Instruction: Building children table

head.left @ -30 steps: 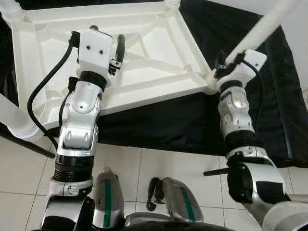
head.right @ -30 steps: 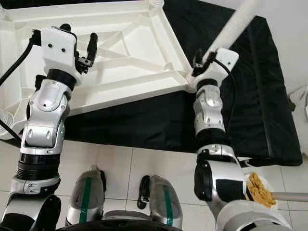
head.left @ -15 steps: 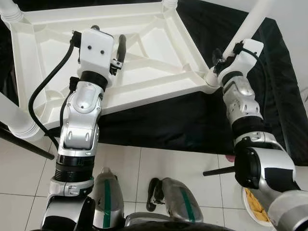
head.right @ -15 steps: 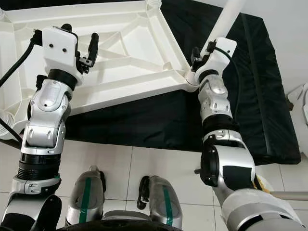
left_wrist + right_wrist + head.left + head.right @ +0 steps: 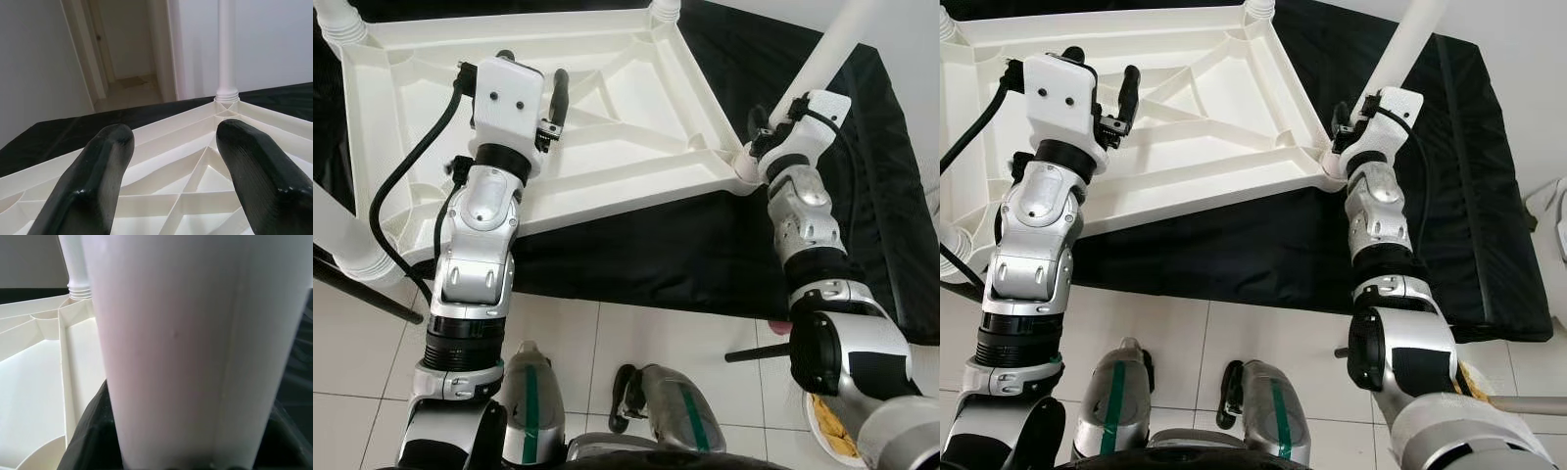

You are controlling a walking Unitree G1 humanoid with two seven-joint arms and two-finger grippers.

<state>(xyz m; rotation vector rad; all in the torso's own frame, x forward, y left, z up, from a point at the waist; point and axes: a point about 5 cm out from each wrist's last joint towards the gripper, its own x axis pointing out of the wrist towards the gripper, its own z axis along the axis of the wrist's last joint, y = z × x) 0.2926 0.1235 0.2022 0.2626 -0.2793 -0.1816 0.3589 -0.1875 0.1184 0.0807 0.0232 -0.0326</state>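
Table top: I see the white plastic table top [image 5: 607, 108] lying upside down, ribbed underside up, on a black-covered table.
Legs: a white leg [image 5: 822, 59] stands in the near right corner socket; another leg [image 5: 227, 49] stands in a far corner, and a third leg [image 5: 342, 235] rises at the near left.
Right gripper: my right gripper [image 5: 773, 122] is at the near right corner, clamped around the base of that leg; in the right wrist view the leg [image 5: 181, 347] sits between the black fingers [image 5: 93, 431].
Left gripper: my left gripper [image 5: 171, 161] hovers over the middle of the ribbed underside, fingers [image 5: 98, 176] spread apart with nothing between them and touching nothing.
Floor: near right, a plate with something yellow-brown on it [image 5: 827, 441] sits on the tiles beside my right arm.
Robot: my own legs [image 5: 597, 411] stand just short of the black-covered table's near edge.
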